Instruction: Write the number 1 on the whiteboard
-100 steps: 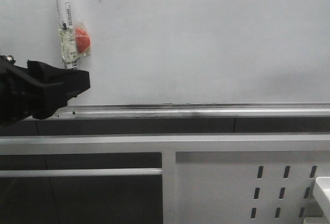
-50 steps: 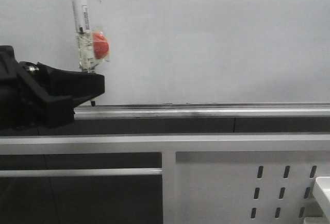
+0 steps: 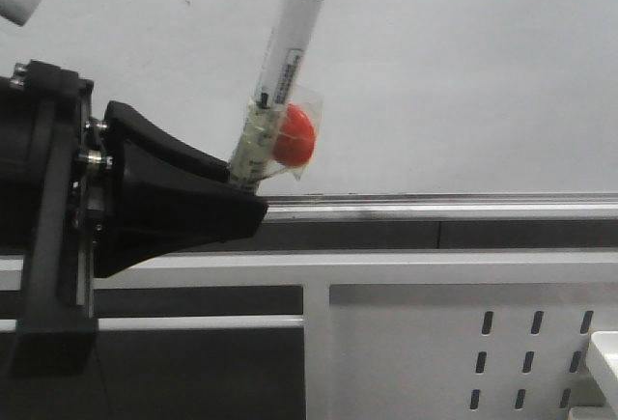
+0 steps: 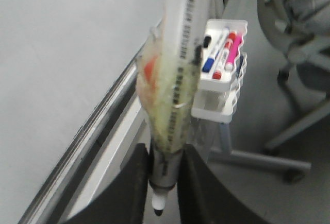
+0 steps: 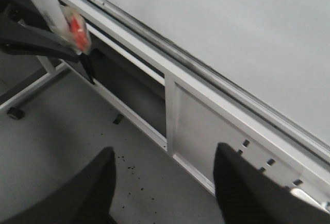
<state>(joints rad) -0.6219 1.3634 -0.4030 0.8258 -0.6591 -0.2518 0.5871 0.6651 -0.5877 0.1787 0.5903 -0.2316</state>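
Observation:
The whiteboard (image 3: 435,72) fills the back of the front view, with its silver rail (image 3: 435,210) along the lower edge. No black stroke shows on it. My left gripper (image 3: 241,210) is shut on the clear-bodied marker (image 3: 280,82), which tilts up to the right with a red ball (image 3: 293,136) taped on. In the left wrist view the marker (image 4: 175,80) sits between the fingers (image 4: 135,193), its uncapped tip (image 4: 158,203) pointing away from the board (image 4: 62,54). My right gripper (image 5: 162,193) is open and empty, over the floor; its view also shows the marker (image 5: 56,7).
A white perforated metal frame (image 3: 463,323) stands under the rail. A white basket of coloured markers (image 4: 223,54) hangs beyond the left gripper. An office chair base (image 4: 294,131) stands on the grey floor (image 5: 77,147).
My left gripper has moved right and nearer the camera with the marker. The marker has tipped from nearly upright to leaning right.

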